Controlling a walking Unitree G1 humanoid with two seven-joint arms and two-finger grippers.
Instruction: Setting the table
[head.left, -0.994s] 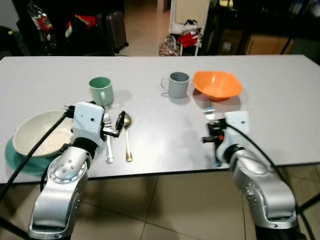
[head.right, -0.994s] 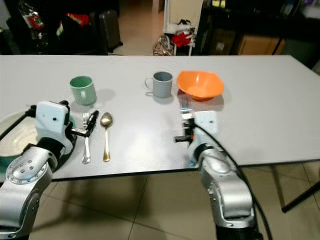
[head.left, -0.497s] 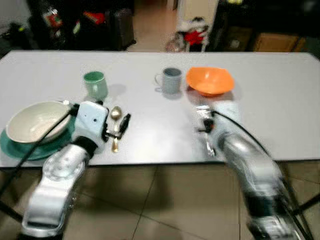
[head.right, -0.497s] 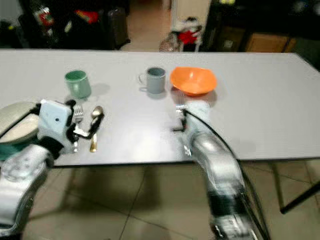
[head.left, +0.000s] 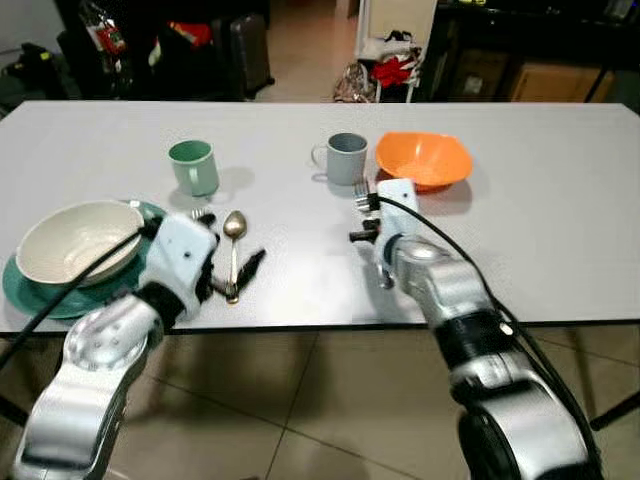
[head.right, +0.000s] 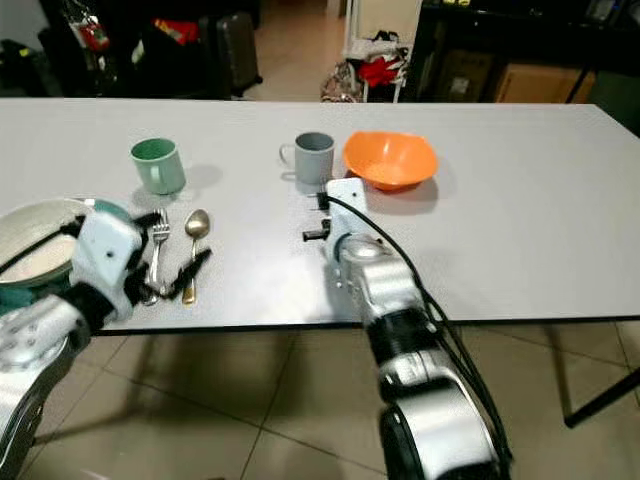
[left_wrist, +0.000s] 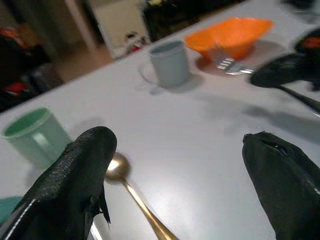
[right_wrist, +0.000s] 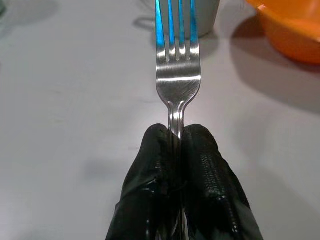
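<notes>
One place laid, the second in progress.

On the white tabletop (head.left: 560, 230), the left setting looks complete: cream bowl (head.left: 70, 240) on a teal plate (head.left: 30, 298), green mug (head.left: 193, 167), fork (head.right: 158, 255) and gold spoon (head.left: 233, 250) side by side. The left gripper (head.left: 232, 275) hovers well above the table, on the near side of the spoon, fingers spread wide and empty. The right gripper (right_wrist: 179, 150) is clamped on a second fork (right_wrist: 176, 60), held above the tabletop near the grey mug (head.left: 346, 158) and orange bowl (head.left: 424, 160). Judging by this, that fork awaits placing, and no plate or spoon is seen there.

Orange bowl (head.left: 423, 160), grey mug (head.left: 346, 158), green mug (head.left: 194, 167), gold spoon (head.left: 233, 248), cream bowl (head.left: 70, 243) on seemingly teal plate (head.left: 30, 297)
</notes>
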